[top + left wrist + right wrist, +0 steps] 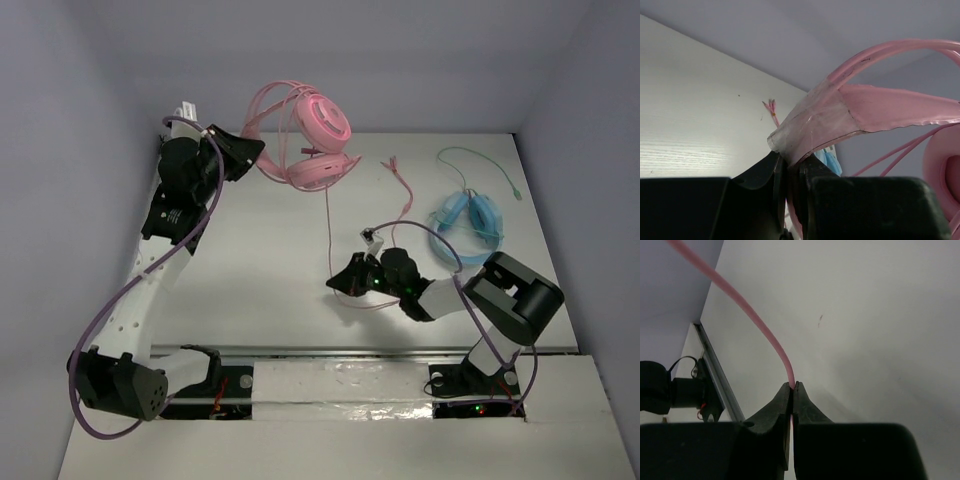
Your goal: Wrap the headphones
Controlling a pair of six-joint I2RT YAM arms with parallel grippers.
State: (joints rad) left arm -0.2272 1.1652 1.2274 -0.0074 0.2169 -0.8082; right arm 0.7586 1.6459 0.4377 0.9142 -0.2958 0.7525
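At the far left of the white desk (260, 270), your left fingers (757, 187) are clamped on a glossy, clear-wrapped end of the flat pink headband. They hold the headphones (318, 140), with their round padded cups, lifted near the back wall. Nearer the middle, your right fingers (776, 407) pinch the thin, smooth pink cable (329, 225), which runs in a gentle curve from the cups to them.

Light blue headphones (484, 212) lie on the white table (270, 270) at about three o'clock from its middle, their thin green cable (470, 150) looping off toward twelve o'clock, near the back wall.
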